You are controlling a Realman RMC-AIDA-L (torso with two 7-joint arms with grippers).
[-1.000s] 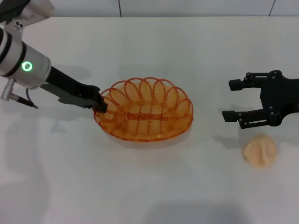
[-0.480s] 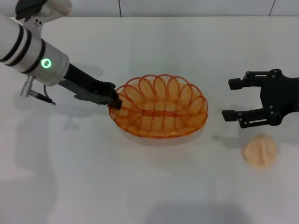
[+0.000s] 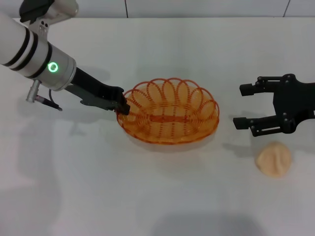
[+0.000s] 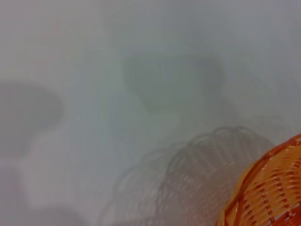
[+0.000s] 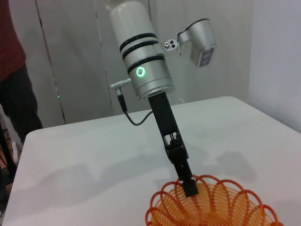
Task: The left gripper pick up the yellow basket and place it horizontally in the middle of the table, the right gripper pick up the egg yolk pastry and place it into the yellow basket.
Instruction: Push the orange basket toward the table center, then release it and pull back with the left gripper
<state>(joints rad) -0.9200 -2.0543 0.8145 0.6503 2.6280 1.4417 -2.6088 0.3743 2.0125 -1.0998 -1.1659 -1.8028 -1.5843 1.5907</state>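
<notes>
The left gripper (image 3: 124, 106) is seen at the near-left end of the yellow basket (image 3: 170, 118), its black fingers closed on the looped rim there; the grip is confirmed in the right wrist view, where the fingertips of the left gripper (image 5: 190, 187) are pinched on the scalloped edge of the yellow basket (image 5: 211, 207). The silver-white forearm with black bands and a lit green ring is angled up and away behind the claw, toward the robot's left.

The basket is stretched out from the gripper toward the robot's right, lying lengthways across the white table (image 3: 157, 196), roughly at its middle. Whether its base is resting on the surface or held just clear cannot be told; a soft shadow is cast beneath it. In the left wrist view only a corner of the orange rim (image 4: 268, 193) is shown, with its looped shadow on the table beside it.

The right gripper (image 3: 242, 104) is held well apart from the basket, beyond its far end, with both fingers spread wide and nothing between them. The egg yolk pastry (image 3: 273, 158) is found just below and slightly to the right of that claw, untouched on the table, near the fingers but not between them
</notes>
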